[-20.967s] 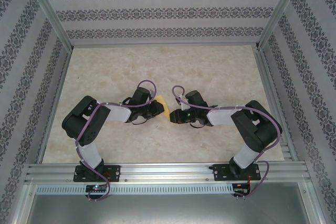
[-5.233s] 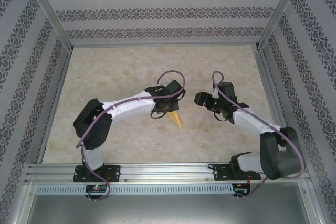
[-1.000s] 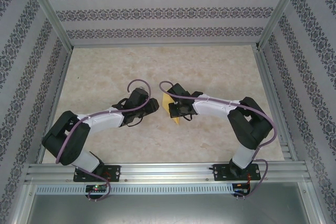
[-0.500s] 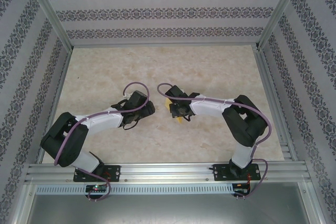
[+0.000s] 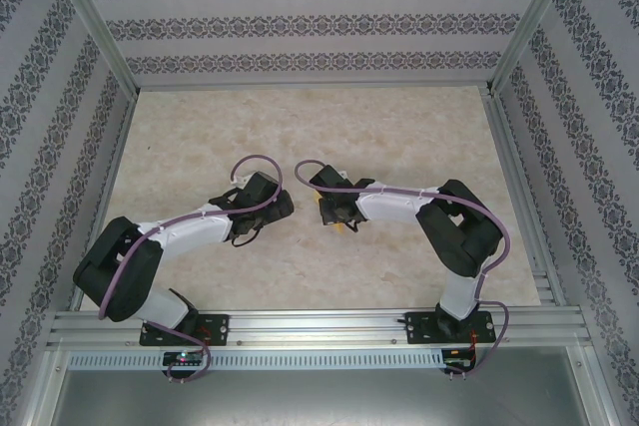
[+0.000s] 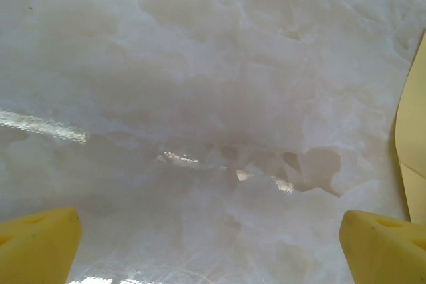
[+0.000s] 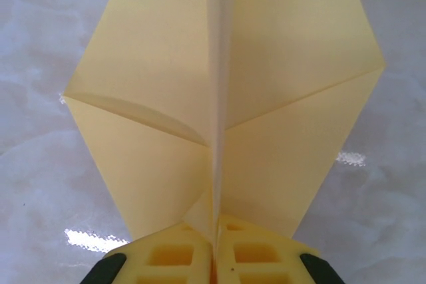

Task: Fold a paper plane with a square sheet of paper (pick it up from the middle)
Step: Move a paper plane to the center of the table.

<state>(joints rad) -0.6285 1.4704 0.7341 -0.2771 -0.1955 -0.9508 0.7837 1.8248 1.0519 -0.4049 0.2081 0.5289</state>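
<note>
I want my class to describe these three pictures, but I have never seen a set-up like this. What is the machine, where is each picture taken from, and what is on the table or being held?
This is a robot with two arms fixed side by side at the near edge of a beige table. The wide picture looks down from above and behind the arms. The other two come from small cameras on the wrists, each looking along its own claw. The one loose thing is a yellow paper, already folded along a centre crease with angled flaps. The right claw is shut on the near end of the paper, at the crease. The left claw is wide open over bare table and holds nothing; the paper's edge shows at the right of its picture.
</note>
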